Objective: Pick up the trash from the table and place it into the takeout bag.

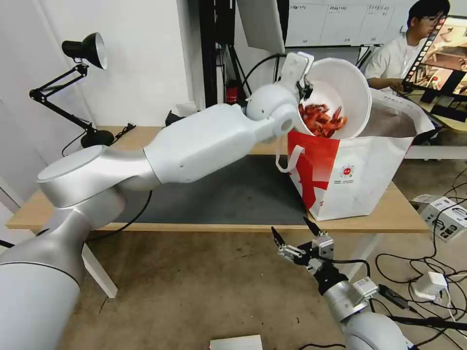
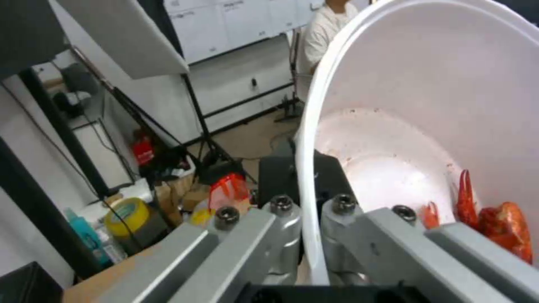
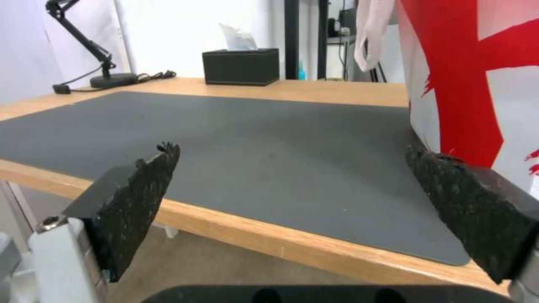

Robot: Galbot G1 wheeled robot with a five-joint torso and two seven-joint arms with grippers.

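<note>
White bowl (image 1: 340, 92) of shells (image 1: 322, 119) tilts over takeout bag (image 1: 360, 180).

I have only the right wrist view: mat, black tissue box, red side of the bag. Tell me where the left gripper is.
Observer: The left gripper is raised over the takeout bag, shut on the white bowl's rim.
Operator: Give me the bowl's attitude.
Observer: Tipped steeply toward the bag's open top; the crayfish shells are heaped at its low edge.
Operator: Report the inside of the bowl.
Observer: The left wrist view shows its upper inside bare, with shells low down.
Operator: Place my own gripper.
Observer: The right gripper is open, just in front of the table's front edge.
</note>
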